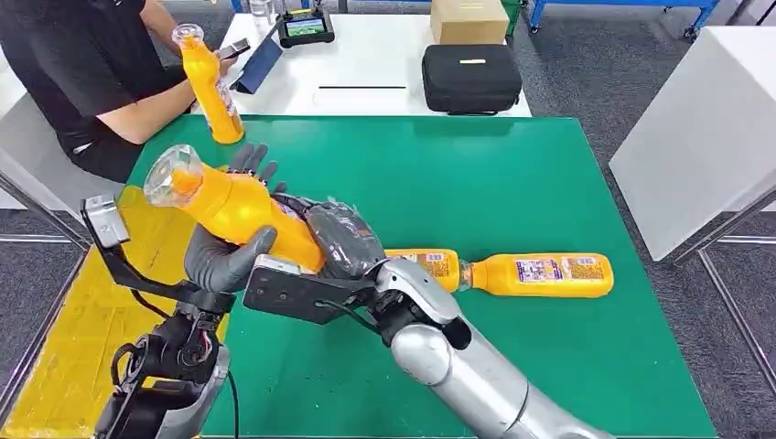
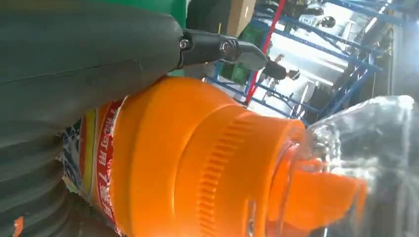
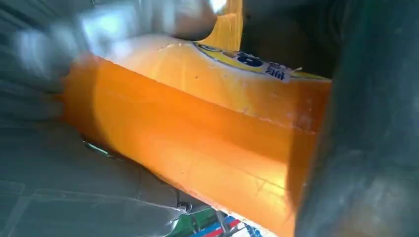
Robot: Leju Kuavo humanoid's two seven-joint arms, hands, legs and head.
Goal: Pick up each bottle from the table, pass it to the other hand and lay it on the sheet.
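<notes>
We are midway through the handover, with one orange plastic bottle with a clear domed cap (image 1: 229,203) held in the air at the centre left of the head view, tilted with its cap toward the upper left. Our left hand (image 1: 231,247) is still open around the bottle's middle, thumb curled across the front and fingers showing behind it. Our right hand (image 1: 340,240) closes around the bottle's lower end; how its fingers lie, we cannot tell exactly.

Below the held bottle, at the left edge, lies the yellow sheet (image 1: 82,320) on the green table mat (image 1: 512,165). Two more orange bottles (image 1: 540,274) lie end to end right of centre. At the upper left, another orange bottle stands upright on the table beside a person in black.

We judge the next move calls for the right hand to let go once the left hand's grip is secure, then a lowering onto the sheet.
</notes>
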